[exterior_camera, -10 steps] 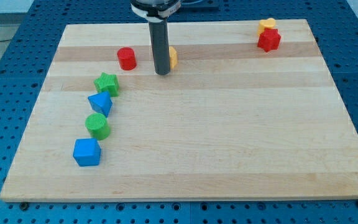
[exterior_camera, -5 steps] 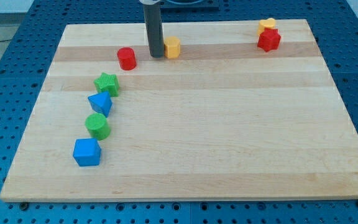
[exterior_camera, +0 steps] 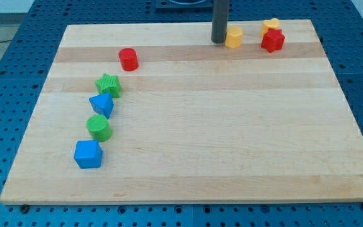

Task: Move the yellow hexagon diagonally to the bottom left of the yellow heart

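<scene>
Bright, even overhead lighting; focus sharp from near edge to far. Blocks cast only small soft shadows on the wooden board point(exterior_camera: 200, 126). No glare, motion blur or visible edge distortion.

Dark rod stands upright near the view's top, right of centre; upper part cut off by frame edge. My tip point(exterior_camera: 218, 41) sits low.

A pale wooden board point(exterior_camera: 194, 157) lies on a blue perforated table point(exterior_camera: 5, 69).
</scene>
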You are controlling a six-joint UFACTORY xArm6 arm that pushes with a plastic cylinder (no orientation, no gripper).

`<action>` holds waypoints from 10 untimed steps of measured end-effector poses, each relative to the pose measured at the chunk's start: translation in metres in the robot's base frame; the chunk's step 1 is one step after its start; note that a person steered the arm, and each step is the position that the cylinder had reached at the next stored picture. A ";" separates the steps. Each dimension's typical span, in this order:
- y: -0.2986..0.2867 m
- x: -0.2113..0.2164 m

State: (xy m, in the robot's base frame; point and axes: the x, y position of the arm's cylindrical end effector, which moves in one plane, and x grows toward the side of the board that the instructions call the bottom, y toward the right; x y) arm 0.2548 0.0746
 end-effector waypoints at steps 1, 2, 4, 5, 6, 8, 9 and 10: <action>0.019 0.000; 0.036 0.000; 0.043 0.000; 0.061 0.000; 0.063 0.000; -0.035 -0.002; -0.121 -0.002; -0.214 0.001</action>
